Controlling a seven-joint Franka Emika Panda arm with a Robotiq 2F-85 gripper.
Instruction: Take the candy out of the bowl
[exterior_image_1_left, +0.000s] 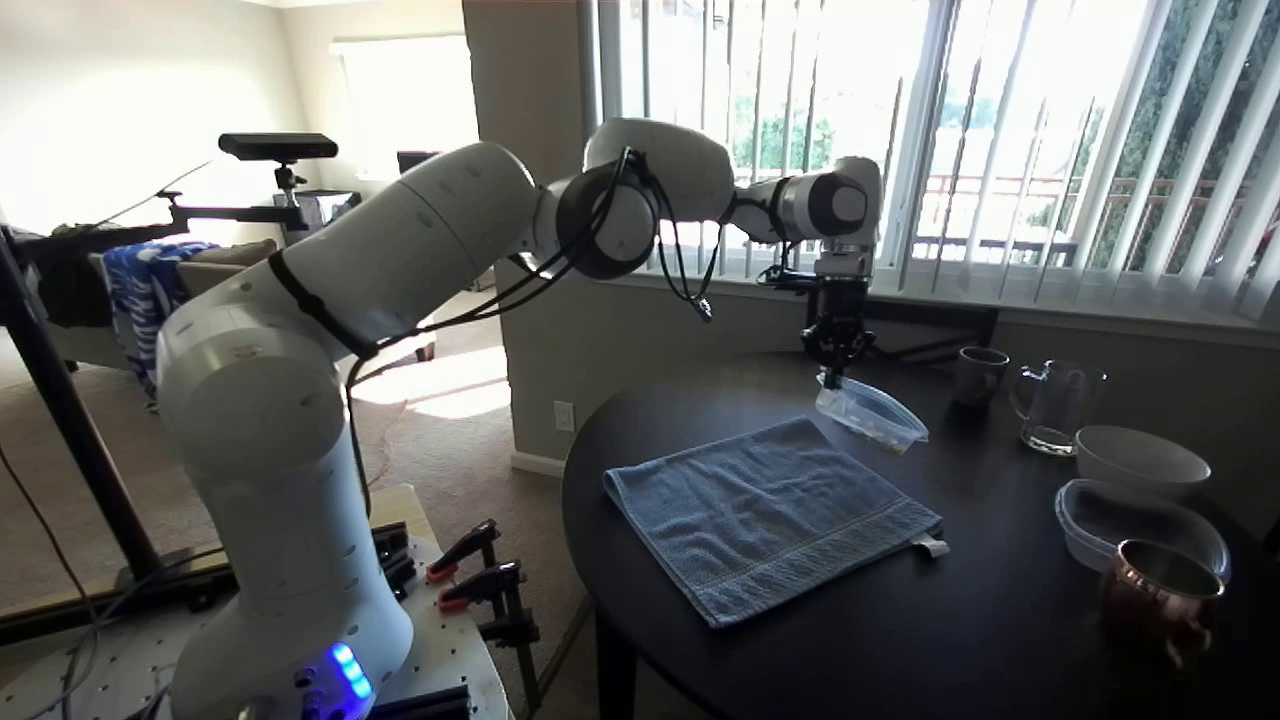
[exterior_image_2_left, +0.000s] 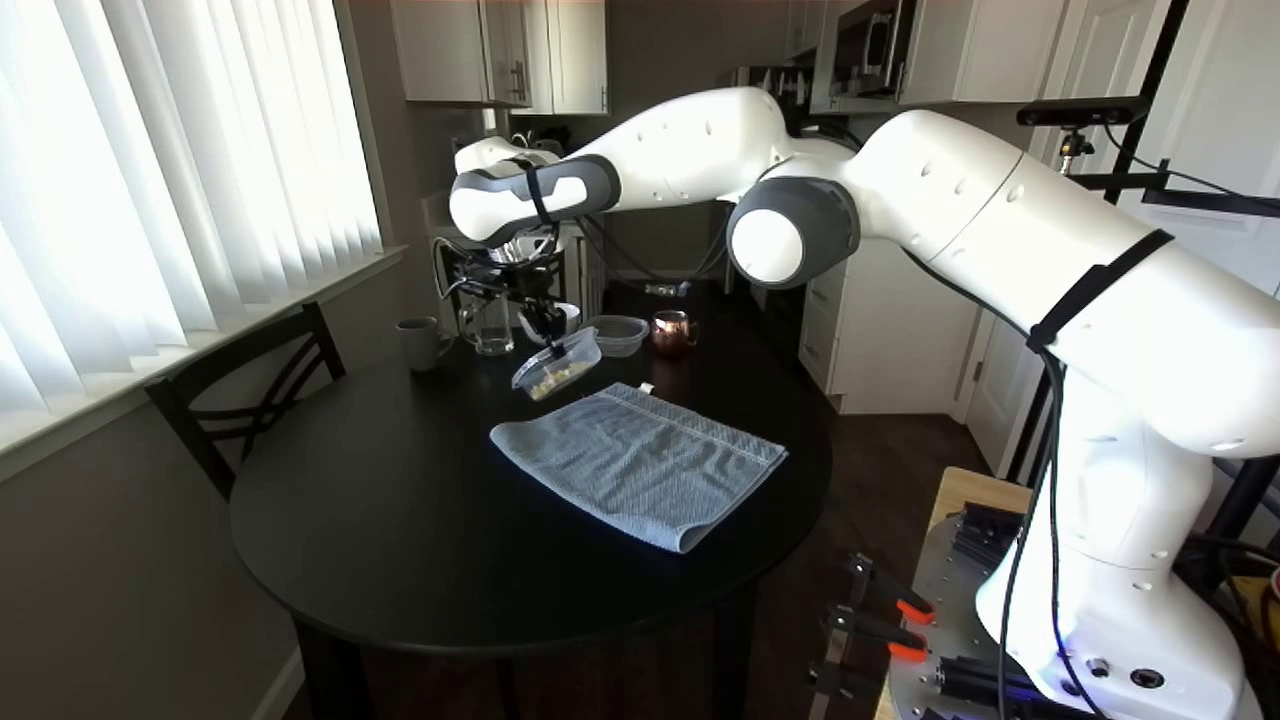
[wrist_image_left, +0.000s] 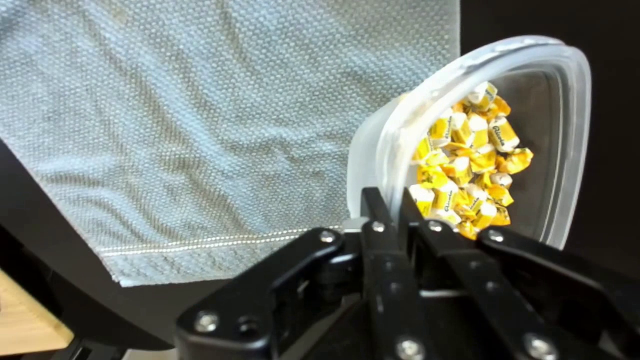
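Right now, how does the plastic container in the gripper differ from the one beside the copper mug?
The held container is tilted, while the second container beside the copper mug sits level on the table. The gripper is closed on the held container's rim; nothing grips the second container. Wrapped yellow-and-white candy lies in the held container, but none shows in the second. Both look like translucent plastic with a rounded rim.
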